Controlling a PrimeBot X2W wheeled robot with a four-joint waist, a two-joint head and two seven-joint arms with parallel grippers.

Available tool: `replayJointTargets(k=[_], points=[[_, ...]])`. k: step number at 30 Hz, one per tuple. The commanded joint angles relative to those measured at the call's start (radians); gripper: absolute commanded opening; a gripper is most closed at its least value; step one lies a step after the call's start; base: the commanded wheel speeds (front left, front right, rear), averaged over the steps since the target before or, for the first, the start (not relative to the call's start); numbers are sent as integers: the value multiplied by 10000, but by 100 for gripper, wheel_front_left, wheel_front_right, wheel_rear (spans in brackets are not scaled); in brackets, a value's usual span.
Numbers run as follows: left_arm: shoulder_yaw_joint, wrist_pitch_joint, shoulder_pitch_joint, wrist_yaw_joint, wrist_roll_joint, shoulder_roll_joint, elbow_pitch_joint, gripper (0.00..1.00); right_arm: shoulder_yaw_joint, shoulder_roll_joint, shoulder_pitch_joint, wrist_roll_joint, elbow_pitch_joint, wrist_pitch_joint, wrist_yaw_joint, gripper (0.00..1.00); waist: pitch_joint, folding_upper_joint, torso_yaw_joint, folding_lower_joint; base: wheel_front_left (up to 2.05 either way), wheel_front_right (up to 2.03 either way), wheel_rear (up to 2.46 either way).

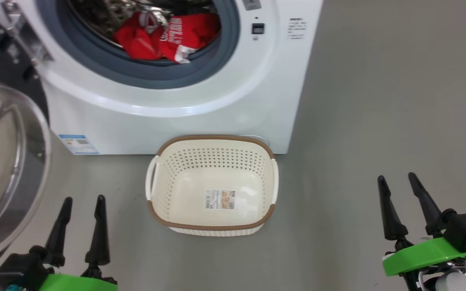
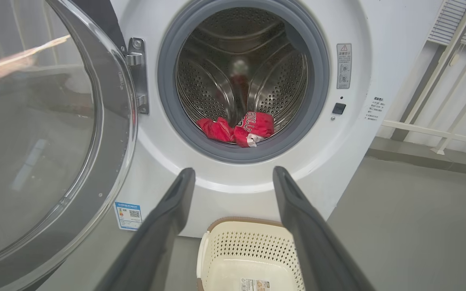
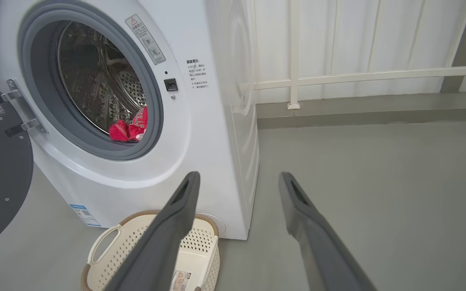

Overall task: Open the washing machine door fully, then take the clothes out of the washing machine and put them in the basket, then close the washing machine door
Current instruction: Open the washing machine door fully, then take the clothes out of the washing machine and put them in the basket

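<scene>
clothes [image 1: 168,38] in the washing machine [image 1: 176,121], door [image 1: 2,169] open

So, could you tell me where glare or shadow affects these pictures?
Left wrist view: pale reflections veil the washing machine door glass. Right wrist view: the drum lies in shade. Head view: even light, hardly a shadow round the basket.

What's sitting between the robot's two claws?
The basket, on grey floor, sits between the left gripper and the right gripper, just before the washing machine. The head view shows it.
</scene>
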State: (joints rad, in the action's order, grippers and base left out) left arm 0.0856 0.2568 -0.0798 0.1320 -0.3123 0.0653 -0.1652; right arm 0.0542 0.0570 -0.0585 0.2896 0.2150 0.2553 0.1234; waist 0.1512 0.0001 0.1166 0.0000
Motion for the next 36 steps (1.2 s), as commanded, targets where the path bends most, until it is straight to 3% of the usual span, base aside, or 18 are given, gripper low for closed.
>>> replayJointTargets(k=[1, 14, 36], points=[[163, 49, -24, -14, -107, 310, 324, 100, -107, 26, -50, 51, -318, 65, 73, 100, 106, -1, -381, 0, 0, 0, 0], [-810, 49, -130, -14, -130, 527, 351, 100, 459, -24, 369, 17, -492, 65, 73, 100, 116, -1, -1020, 0, 0, 0, 0], [-564, 49, -232, -14, -280, 518, 475, 100, 556, -62, 263, -25, -559, 65, 73, 100, 298, -1, -848, 0, 0, 0, 0]])
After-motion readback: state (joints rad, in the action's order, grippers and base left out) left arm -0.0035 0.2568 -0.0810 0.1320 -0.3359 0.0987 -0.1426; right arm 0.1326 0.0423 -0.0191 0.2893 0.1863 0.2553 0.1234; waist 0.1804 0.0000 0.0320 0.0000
